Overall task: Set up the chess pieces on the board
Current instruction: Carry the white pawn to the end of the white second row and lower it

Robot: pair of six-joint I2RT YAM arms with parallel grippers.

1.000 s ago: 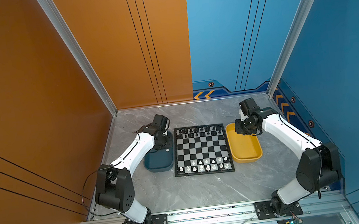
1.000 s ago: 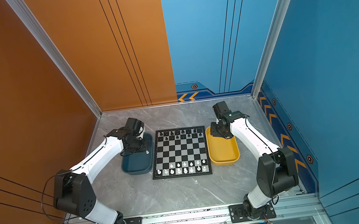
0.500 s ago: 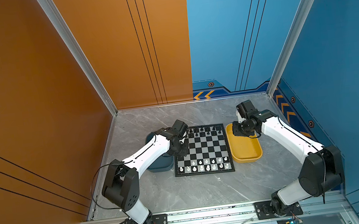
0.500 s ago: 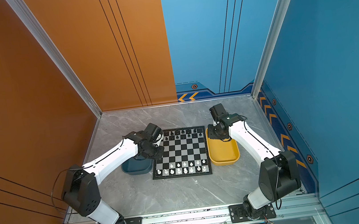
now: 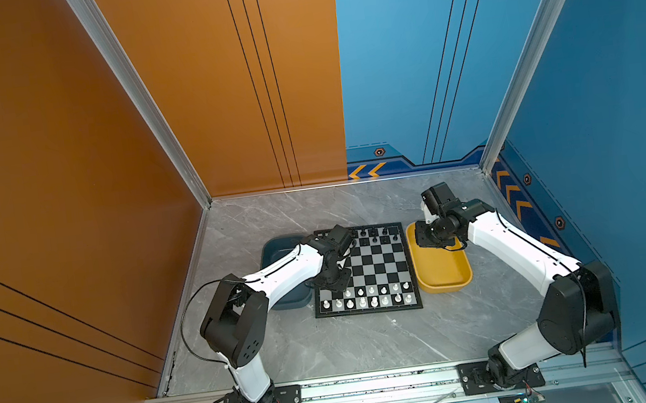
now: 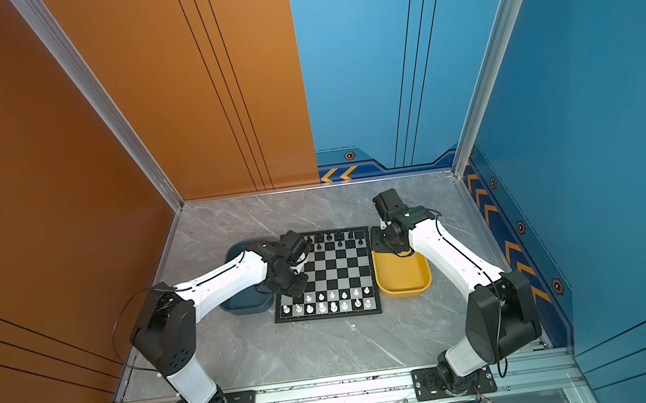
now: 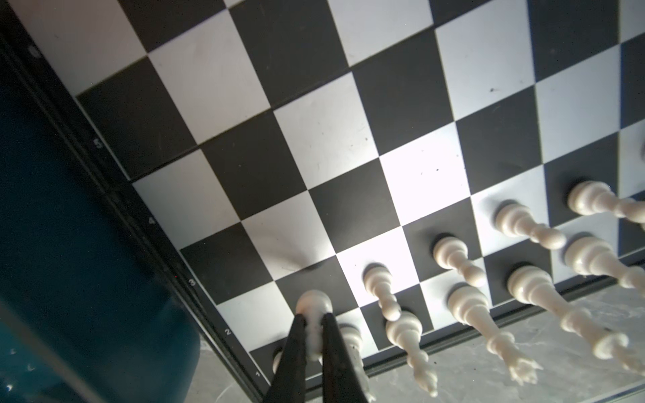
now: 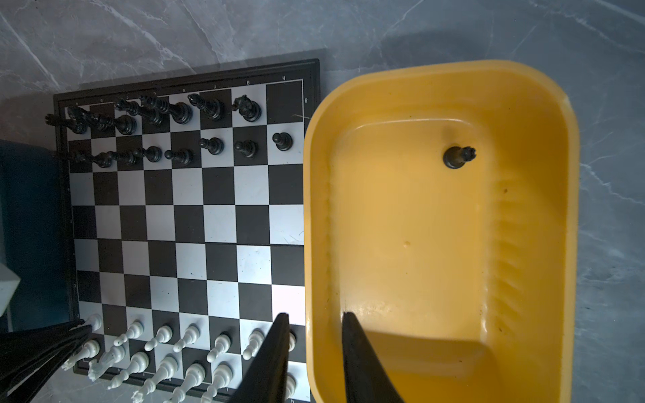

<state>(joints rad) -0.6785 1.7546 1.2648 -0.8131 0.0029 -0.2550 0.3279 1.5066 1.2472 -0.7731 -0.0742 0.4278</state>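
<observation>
The board (image 5: 367, 266) (image 6: 335, 266) lies flat between two trays. Black chess pieces (image 5: 373, 236) stand in its two far rows and white chess pieces (image 5: 370, 295) in its two near rows. My left gripper (image 7: 314, 319) is shut on a white pawn (image 7: 313, 303), base down over the left end of the second near row. The right wrist view shows that pawn (image 8: 94, 321) too, and I cannot tell whether it touches the board. My right gripper (image 8: 315, 315) is open and empty, straddling the yellow tray's rim. One black piece (image 8: 455, 157) sits in the yellow tray (image 8: 544, 244).
A dark blue tray (image 5: 277, 250) (image 6: 242, 304) lies left of the board, partly under my left arm. The yellow tray (image 5: 443, 275) touches the board's right edge. Grey marble tabletop surrounds them, with orange and blue walls behind and at the sides.
My left arm has swung from over the blue tray to the board's near left corner, carrying the white pawn. The right gripper has shifted slightly over the yellow tray's far end.
</observation>
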